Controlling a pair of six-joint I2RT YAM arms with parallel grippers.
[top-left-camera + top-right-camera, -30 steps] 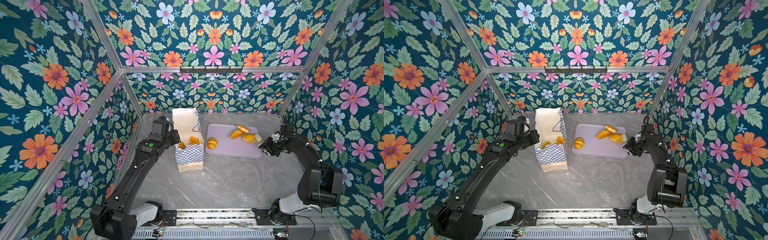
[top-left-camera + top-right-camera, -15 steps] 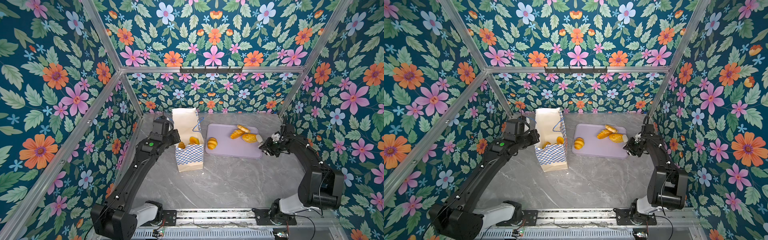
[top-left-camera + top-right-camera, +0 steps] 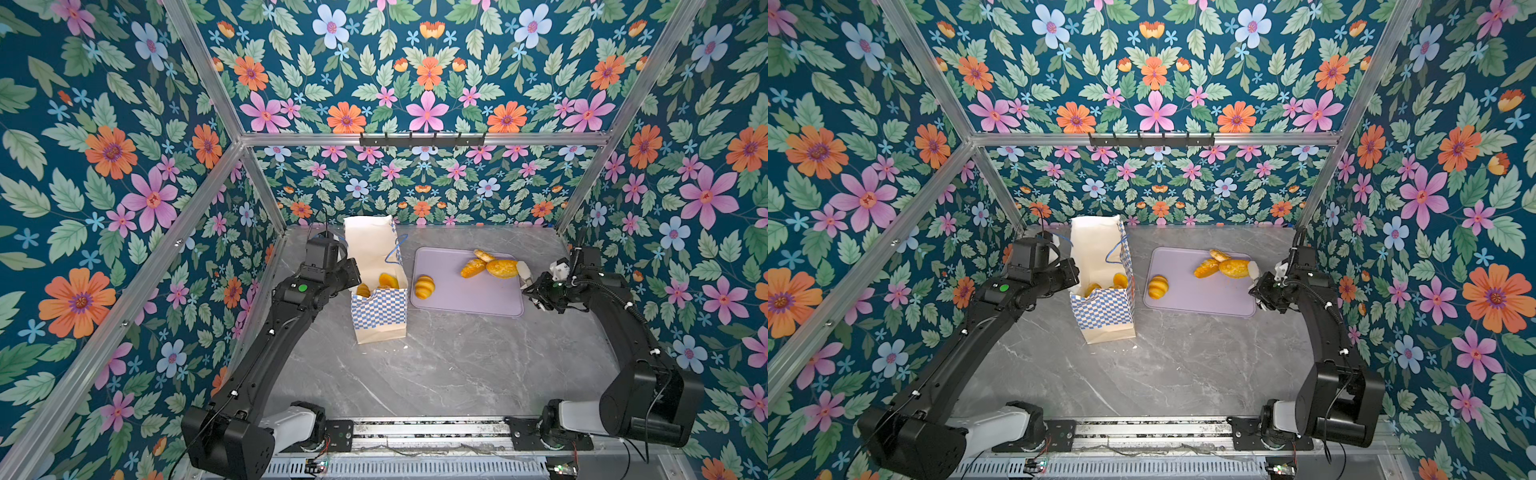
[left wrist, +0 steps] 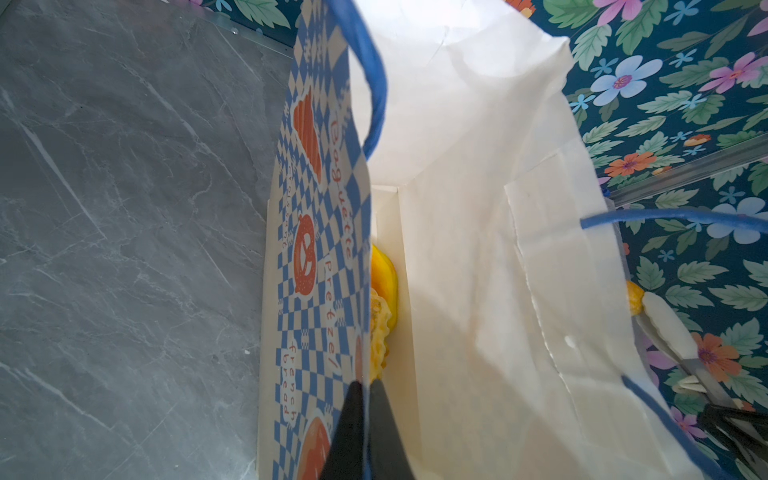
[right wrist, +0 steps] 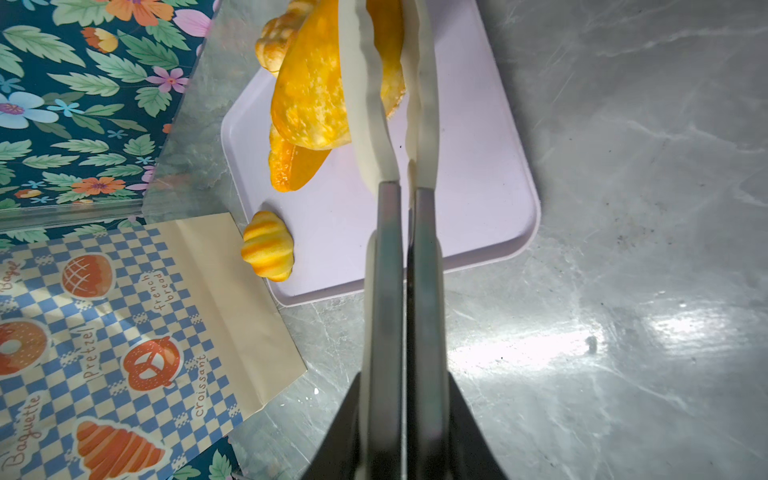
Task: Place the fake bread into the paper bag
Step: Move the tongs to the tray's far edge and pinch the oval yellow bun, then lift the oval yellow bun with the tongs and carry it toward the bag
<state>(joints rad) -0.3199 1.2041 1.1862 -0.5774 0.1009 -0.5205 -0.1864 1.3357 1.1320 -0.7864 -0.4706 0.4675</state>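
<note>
Left fingers (image 4: 348, 432) were clenched on the checkered wall of the paper bag (image 4: 478, 249) in the left wrist view, probably to hold its mouth open and steady; fake bread (image 4: 384, 282) already lay at the bottom. In the right wrist view, the right fingers (image 5: 465, 453) gripped tongs (image 5: 388, 249), whose pale tips pinched an oval bun (image 5: 311, 95) over the lilac tray (image 5: 478, 187). In both top views the bag stood upright on the bench (image 3: 457, 365), just beside the tray, which kept the carry short. A striped roll (image 3: 424, 286) and a long loaf (image 3: 473, 268) waited there.
</note>
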